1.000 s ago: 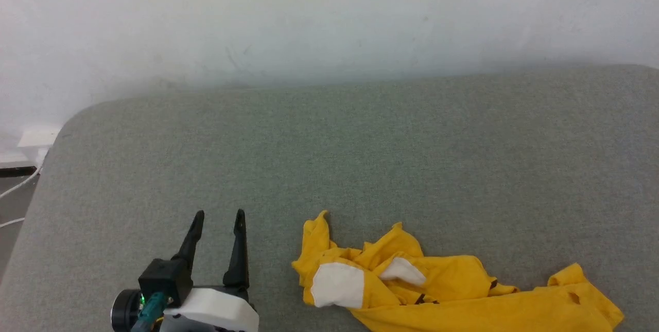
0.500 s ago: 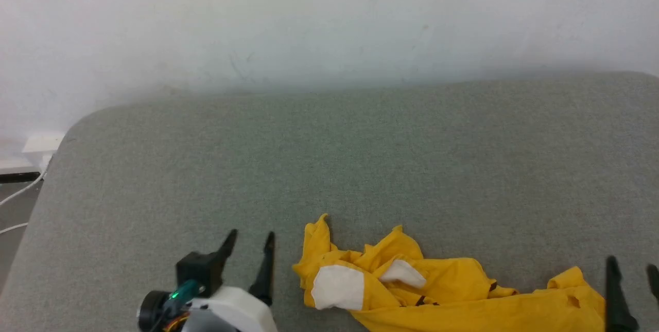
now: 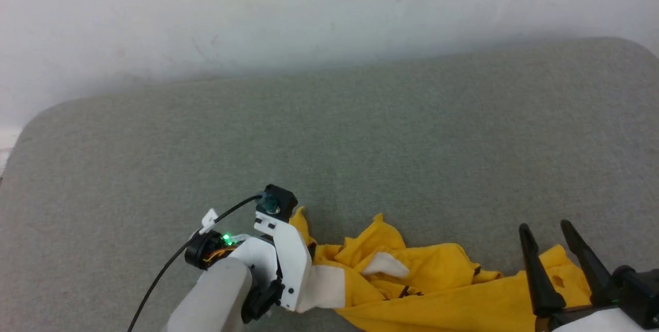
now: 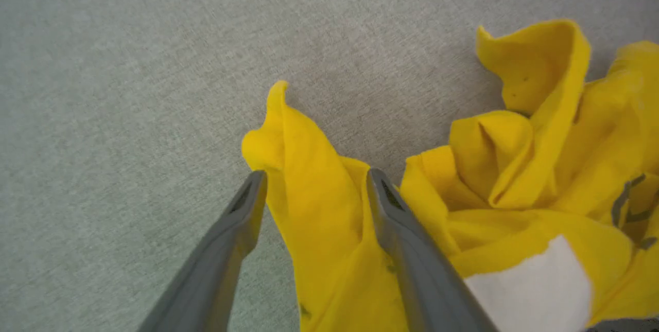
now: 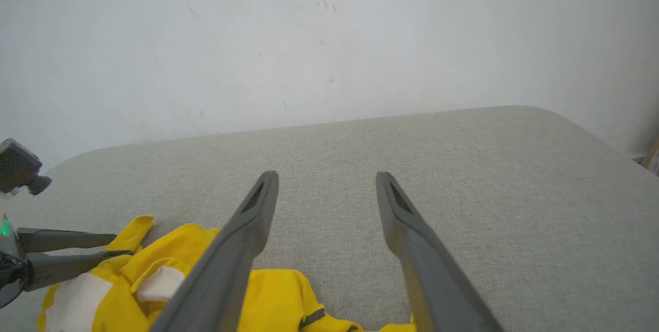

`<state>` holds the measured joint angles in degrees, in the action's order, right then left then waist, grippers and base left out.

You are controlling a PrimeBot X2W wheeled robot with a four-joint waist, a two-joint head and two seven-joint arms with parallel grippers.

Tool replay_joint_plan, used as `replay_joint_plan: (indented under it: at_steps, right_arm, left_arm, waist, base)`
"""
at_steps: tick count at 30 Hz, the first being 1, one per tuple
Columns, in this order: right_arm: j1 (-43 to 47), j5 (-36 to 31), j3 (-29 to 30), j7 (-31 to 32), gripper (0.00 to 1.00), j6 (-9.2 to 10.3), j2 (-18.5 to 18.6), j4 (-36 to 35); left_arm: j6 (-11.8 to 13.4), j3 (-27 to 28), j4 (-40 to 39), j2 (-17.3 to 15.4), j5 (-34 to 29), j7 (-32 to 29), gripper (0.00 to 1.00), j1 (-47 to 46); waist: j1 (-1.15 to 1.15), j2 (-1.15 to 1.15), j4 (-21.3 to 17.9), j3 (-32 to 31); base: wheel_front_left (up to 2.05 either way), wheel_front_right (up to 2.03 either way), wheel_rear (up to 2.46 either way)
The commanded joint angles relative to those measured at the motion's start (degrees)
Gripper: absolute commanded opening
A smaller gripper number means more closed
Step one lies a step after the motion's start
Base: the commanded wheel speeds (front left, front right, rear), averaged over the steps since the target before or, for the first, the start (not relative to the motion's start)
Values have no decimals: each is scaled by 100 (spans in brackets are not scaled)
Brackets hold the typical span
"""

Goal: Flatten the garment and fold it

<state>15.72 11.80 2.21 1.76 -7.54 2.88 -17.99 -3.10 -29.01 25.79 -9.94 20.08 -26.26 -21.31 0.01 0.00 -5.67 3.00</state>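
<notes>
Garment (image 3: 437, 291) lies crumpled at the 5 o'clock near edge of the counter (image 3: 329, 131), with its white patch (image 3: 324, 288) toward 9 o'clock. Left jaws are spread and straddle a raised yellow fold (image 4: 309, 157) at the garment's 9 o'clock end, not pinching. Right jaws are spread and empty at its 3 o'clock end; they do not touch the cloth.

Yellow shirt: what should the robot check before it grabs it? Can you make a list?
1. Left gripper open: ok.
2. Fold of the garment between its fingers: ok.
3. Right gripper open: ok.
4. Cloth between right fingertips: not ok, bare grey cushion there.
5. Garment flat: not ok, crumpled.
6. Left fingers touching cushion: cannot tell.
</notes>
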Motion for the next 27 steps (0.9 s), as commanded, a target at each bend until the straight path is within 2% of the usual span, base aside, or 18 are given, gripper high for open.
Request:
replay_joint_plan:
  at_steps: [1,6,7,8,9,11,13,17,22,25,27]
  right_arm:
    - [12,-31,-41,43,100,5,0,-45]
    - [-45,30,-166,121,100,5,0,-124]
    - [-53,43,-175,119,100,5,0,-133]
    - [-59,55,-186,120,100,5,0,-141]
    - [-68,74,-197,116,100,5,0,-149]
    - [-90,101,-189,115,100,5,0,-151]
    - [-106,137,-174,108,100,5,0,-140]
    - [-35,194,-87,117,100,5,0,-114]
    - [67,269,34,127,100,5,0,-115]
    - [103,321,52,136,100,5,0,-101]
    - [113,342,56,134,100,5,0,-95]
  left_arm:
    - [-41,-33,137,7,9,-135,100,-107]
    - [-211,-349,1009,-3,10,-1215,100,-519]
    - [-254,-421,1128,1,29,-1386,63,-562]
    - [-290,-467,1217,13,70,-1493,40,-593]
    - [-321,-540,1285,3,69,-1559,0,-626]
    - [-366,-610,1340,-5,136,-1553,0,-661]
    - [-344,-527,1252,-61,151,-1206,0,-698]
    - [-37,-102,597,-257,264,-352,0,-588]
    - [758,701,-825,-930,412,97,0,195]
    - [1325,1267,-1707,-1281,630,42,0,1094]
    - [1652,1622,-2168,-1388,853,-31,0,1780]
  waist:
    - [-1,0,-162,172]
    - [-1,0,-273,283]
    - [-1,0,-280,289]
    - [-1,0,-283,300]
    - [-1,0,-285,306]
    - [-1,0,-265,309]
    - [-1,0,-229,276]
    - [-1,0,-93,172]
    - [-1,0,132,87]
    - [-1,0,236,65]
    - [-1,0,287,75]
  base:
    - [0,0,0]
    - [0,0,0]
    - [0,0,0]
    - [0,0,0]
    - [0,0,0]
    - [0,0,0]
    - [0,0,0]
    - [0,0,0]
    - [0,0,0]
    - [0,0,0]
    - [0,0,0]
